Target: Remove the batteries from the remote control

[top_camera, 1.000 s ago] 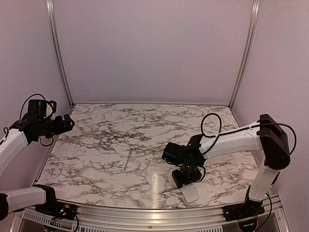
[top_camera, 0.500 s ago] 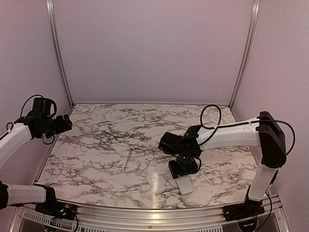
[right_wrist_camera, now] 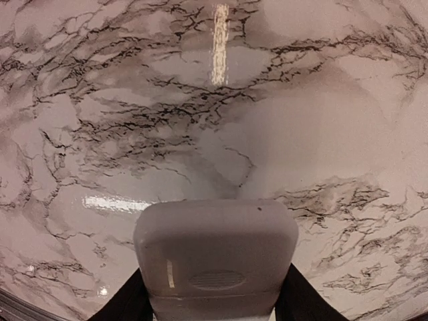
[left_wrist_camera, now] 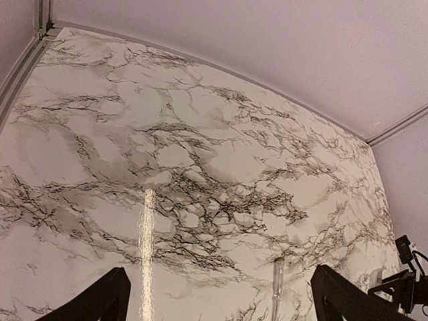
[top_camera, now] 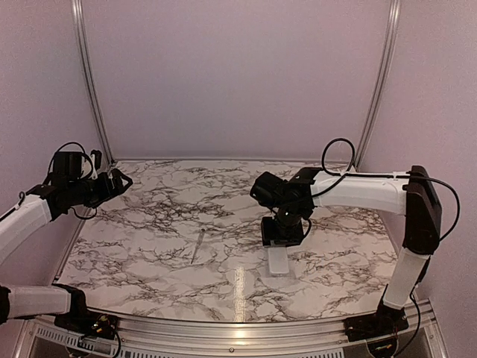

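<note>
My right gripper (top_camera: pixel 282 233) is shut on the remote control (top_camera: pixel 278 260), a slim white bar that sticks out from the jaws toward the near edge, right of the table's middle. In the right wrist view the remote (right_wrist_camera: pixel 215 247) fills the bottom between my dark fingers (right_wrist_camera: pixel 130 302). Its rounded end carries a small ridged oval and hangs above the marble. The batteries are hidden. My left gripper (top_camera: pixel 118 179) is open and empty, up over the far left of the table. In the left wrist view it (left_wrist_camera: pixel 221 297) has its jaws spread wide.
A thin clear-grey rod (top_camera: pixel 197 246) lies on the marble table (top_camera: pixel 149 224) left of centre; it also shows in the left wrist view (left_wrist_camera: pixel 277 289). Metal frame posts (top_camera: pixel 88 82) and lilac walls stand at the back and sides.
My right arm has carried the remote away from the near edge, toward the table's middle. My left gripper has swung to the right.
</note>
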